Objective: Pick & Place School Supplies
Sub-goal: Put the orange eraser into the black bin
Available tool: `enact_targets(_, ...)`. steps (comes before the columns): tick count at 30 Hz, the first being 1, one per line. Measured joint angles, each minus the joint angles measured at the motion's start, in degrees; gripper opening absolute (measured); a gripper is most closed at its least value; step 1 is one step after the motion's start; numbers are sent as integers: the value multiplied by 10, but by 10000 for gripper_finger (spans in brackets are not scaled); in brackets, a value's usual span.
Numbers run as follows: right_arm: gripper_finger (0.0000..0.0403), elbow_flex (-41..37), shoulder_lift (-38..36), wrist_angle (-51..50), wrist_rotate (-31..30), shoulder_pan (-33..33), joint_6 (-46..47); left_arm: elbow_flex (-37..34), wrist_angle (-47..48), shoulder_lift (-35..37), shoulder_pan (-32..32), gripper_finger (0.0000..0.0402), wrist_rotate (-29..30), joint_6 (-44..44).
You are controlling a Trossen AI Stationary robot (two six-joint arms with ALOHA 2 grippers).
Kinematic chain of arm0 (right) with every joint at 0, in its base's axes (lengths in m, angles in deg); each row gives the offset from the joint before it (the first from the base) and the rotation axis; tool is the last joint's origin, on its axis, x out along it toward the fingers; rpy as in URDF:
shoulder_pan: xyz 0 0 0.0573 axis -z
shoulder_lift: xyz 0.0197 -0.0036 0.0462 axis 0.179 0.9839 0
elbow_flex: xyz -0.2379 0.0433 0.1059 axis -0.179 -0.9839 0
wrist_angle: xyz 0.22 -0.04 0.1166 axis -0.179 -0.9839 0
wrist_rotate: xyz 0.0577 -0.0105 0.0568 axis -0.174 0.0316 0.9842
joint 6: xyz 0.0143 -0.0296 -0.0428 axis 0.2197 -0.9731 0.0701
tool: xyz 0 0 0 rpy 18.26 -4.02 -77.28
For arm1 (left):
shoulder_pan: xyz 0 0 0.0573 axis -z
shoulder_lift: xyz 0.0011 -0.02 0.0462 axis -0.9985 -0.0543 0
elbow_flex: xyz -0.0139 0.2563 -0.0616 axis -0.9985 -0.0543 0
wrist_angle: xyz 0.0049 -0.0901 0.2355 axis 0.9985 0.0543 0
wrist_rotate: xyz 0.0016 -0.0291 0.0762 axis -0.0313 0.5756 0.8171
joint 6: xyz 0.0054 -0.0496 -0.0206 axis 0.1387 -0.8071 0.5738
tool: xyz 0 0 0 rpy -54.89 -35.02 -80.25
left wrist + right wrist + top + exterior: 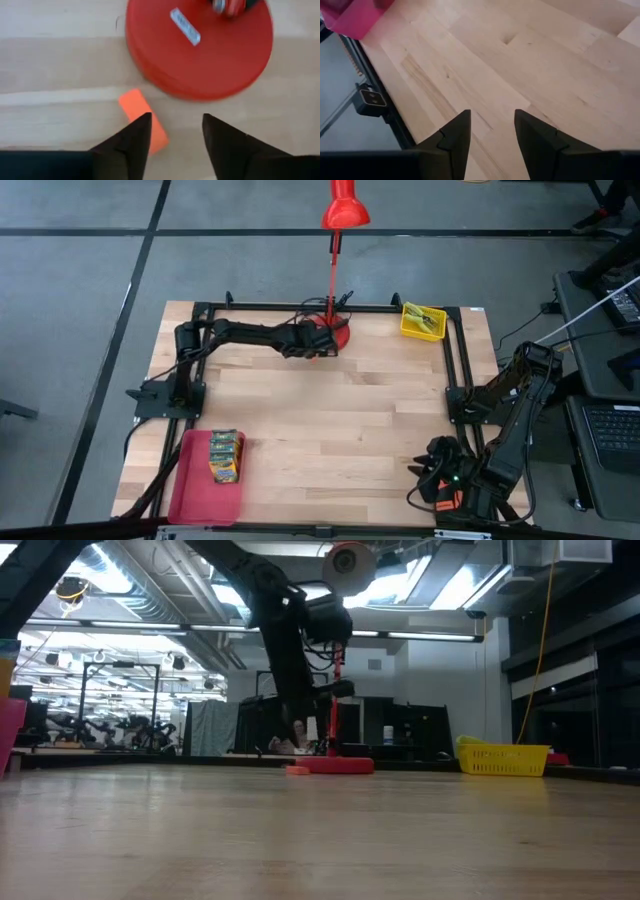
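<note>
A small orange piece (pixel 135 107) lies flat on the wood beside the red lamp's round base (pixel 200 45); the low view shows the orange piece (pixel 297 770) next to that base. My left gripper (pixel 175 132) hovers open just over it, one fingertip hiding the piece's near end, at the table's far middle (pixel 316 350). Several yellow-and-green crayon boxes (pixel 227 455) lie on the red tray (pixel 195 495) at the near left. A yellow basket (pixel 423 321) at the far right holds green-handled tools. My right gripper (pixel 492 130) is open over bare wood at the near right (pixel 420 470).
The tall red lamp (pixel 338 270) rises from its base right beside my left gripper. A black frame (pixel 455 360) runs around the table's edges. Bare wood lies across the table's middle. A corner of the tray (pixel 350 17) shows far ahead of my right gripper.
</note>
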Motion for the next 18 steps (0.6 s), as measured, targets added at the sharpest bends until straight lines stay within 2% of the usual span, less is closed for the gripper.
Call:
enact_targets(7,157,0,0,16,0,0,0,1,-3,-2,-16,210,4,-35)
enact_targets(13,157,0,0,16,0,0,-2,1,29,-31,-21,208,-32,-75)
enact_targets(18,157,0,0,19,0,0,-2,1,35,-50,-18,196,-25,-108)
